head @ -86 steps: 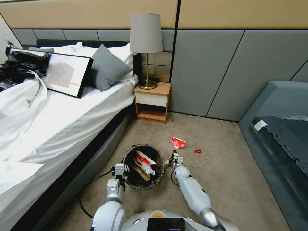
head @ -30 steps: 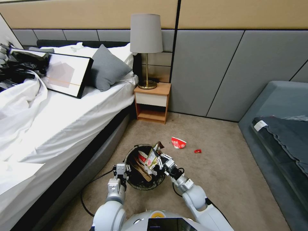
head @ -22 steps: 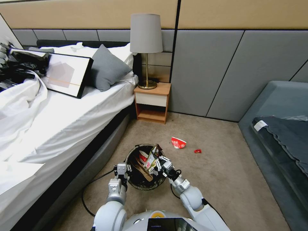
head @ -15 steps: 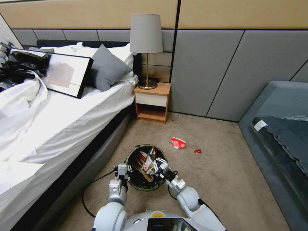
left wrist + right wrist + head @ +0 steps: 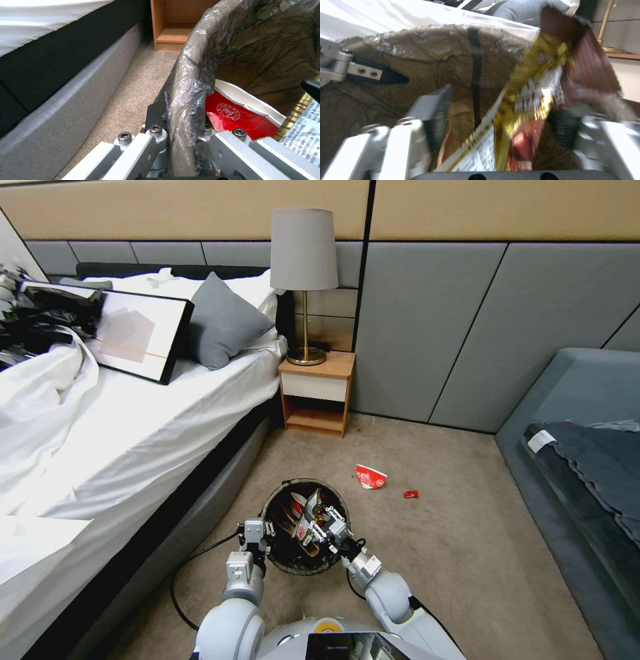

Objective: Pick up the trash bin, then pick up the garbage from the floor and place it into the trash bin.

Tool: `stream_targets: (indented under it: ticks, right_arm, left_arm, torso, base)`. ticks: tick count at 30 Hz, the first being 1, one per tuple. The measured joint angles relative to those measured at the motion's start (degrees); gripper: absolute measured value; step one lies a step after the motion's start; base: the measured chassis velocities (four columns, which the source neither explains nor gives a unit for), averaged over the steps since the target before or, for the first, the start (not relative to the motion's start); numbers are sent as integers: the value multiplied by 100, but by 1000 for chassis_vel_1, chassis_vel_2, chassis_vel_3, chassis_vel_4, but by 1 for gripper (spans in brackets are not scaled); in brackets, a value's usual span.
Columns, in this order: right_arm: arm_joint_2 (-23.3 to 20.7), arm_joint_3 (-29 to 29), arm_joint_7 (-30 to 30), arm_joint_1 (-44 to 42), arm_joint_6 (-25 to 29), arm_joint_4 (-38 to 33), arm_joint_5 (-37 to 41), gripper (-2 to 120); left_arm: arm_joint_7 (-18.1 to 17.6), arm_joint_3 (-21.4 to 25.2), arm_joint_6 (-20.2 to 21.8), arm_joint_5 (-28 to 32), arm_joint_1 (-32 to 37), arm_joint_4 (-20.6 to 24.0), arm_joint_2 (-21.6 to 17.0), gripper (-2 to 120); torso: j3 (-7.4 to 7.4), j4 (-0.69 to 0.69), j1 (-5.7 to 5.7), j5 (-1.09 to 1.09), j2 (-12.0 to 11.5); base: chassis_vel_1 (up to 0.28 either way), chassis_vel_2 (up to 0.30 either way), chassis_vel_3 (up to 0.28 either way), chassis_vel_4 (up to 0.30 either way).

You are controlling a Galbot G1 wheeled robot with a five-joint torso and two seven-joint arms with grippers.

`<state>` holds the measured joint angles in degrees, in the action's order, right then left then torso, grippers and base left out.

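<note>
floor [image 5: 467,527]: beige carpet | red-and-white wrapper [image 5: 371,477] | small red scrap [image 5: 411,494]

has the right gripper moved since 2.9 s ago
Yes. The right gripper has swung leftward, away from the red-and-white wrapper on the carpet, to over the trash bin.

Round trash bin [image 5: 303,563] (dark liner) is held above the carpet by my left gripper; red-and-white wrapper [image 5: 371,477] and red scrap [image 5: 411,494] lie beyond.

Ahead of me a grey-shaded lamp [image 5: 304,280] stands on a wooden nightstand [image 5: 316,392]. On the bed [image 5: 133,427] to my left lie a grey pillow [image 5: 223,321] and a framed picture [image 5: 130,335]. A grey sofa [image 5: 587,447] sits to my right.
</note>
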<state>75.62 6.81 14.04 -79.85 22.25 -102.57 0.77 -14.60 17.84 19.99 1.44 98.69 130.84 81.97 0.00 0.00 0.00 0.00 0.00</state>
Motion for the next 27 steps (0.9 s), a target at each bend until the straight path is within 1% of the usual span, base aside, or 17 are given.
stream_targets:
  ticks: [1, 2, 4, 5, 6, 7, 8, 10, 13, 14, 16, 17, 20, 21, 24, 26, 27]
  right_arm:
    - [1, 0, -2, 1, -1, -2, 0, 80]
    - [1, 0, -2, 1, -1, -2, 0, 80]
    - [2, 0, -8, 1, -1, -21, 0, 88]
    - [3, 0, -11, 0, -2, -36, -1, 92]
    - [3, 0, -11, 0, -2, -36, -1, 92]
    - [3, 3, -17, -6, -2, -89, -1, 98]
    - [1, 16, -20, -18, -2, -157, 0, 99]
    - [-3, 27, -22, -29, -3, -207, 0, 100]
    - [-30, 108, -23, -115, -3, -520, -7, 100]
    - [-30, 108, -23, -115, -3, -520, -7, 100]
    - [-55, 213, -31, -184, 6, -866, -48, 100]
    - [-55, 213, -31, -184, 6, -866, -48, 100]
    - [-101, 375, -147, -173, -42, -1410, -53, 100]
    - [-101, 375, -147, -173, -42, -1410, -53, 100]
    - [-108, 644, -370, -96, -215, -2025, -1, 100]
    - [-106, 698, -438, -93, -251, -2124, 6, 100]
    - [-79, 884, -714, -130, -334, -2399, 5, 100]
  left_arm:
    - [1, 0, 2, 2, -3, -1, 0, 2]
    - [1, 0, 2, 2, -3, -1, 0, 2]
    - [3, 0, 5, 3, -12, -6, 4, 2]
    - [3, 0, 6, 3, -14, -10, 4, 2]
    - [3, 0, 6, 3, -14, -10, 4, 2]
    - [5, 1, 8, 5, -16, -19, 5, 2]
    - [5, 3, 8, 5, -20, -25, 5, 2]
    - [6, 4, 9, 6, -24, -29, 6, 2]
    - [7, 6, 12, 10, -55, -75, 9, 2]
    - [7, 6, 12, 10, -55, -75, 9, 2]
    - [8, 3, 17, 11, -80, -105, 9, 2]
    - [8, 3, 17, 11, -80, -105, 9, 2]
    - [11, -20, 25, 11, -88, -118, 6, 2]
    - [11, -20, 25, 11, -88, -118, 6, 2]
    - [12, -22, 26, 11, -87, -135, -9, 2]
    - [12, -20, 26, 12, -86, -136, -13, 2]
    - [12, -17, 27, 11, -89, -136, -22, 2]
  torso:
    - [0, 0, 0, 0, 0]
    - [0, 0, 0, 0, 0]
    - [0, 0, 0, 0, 0]
    - [0, 0, 0, 0, 0]
    - [0, 0, 0, 0, 0]
    - [0, 0, 0, 0, 0]
    - [0, 0, 0, 0, 0]
    - [0, 0, 0, 0, 0]
    - [0, 0, 0, 0, 0]
    - [0, 0, 0, 0, 0]
    - [0, -1, 0, 0, 0]
    - [0, -1, 0, 0, 0]
    - [0, 0, 0, 1, 0]
    - [0, 0, 0, 1, 0]
    - [0, 0, 0, 0, 0]
    - [0, 0, 0, 0, 0]
    - [0, 1, 0, 0, 0]
  base:
    - [0, 0, 0, 0]
    - [0, 0, 0, 0]
    - [0, 0, 0, 0]
    - [0, 0, 0, 0]
    - [0, 0, 0, 0]
    - [0, 0, 0, 0]
    - [0, 0, 0, 0]
    - [0, 0, 0, 0]
    - [0, 0, 0, 0]
    - [0, 0, 0, 0]
    - [0, 0, 0, 0]
    - [0, 0, 0, 0]
    - [0, 0, 0, 0]
    - [0, 0, 0, 0]
    - [0, 0, 0, 0]
    - [0, 0, 0, 0]
    - [0, 0, 0, 0]
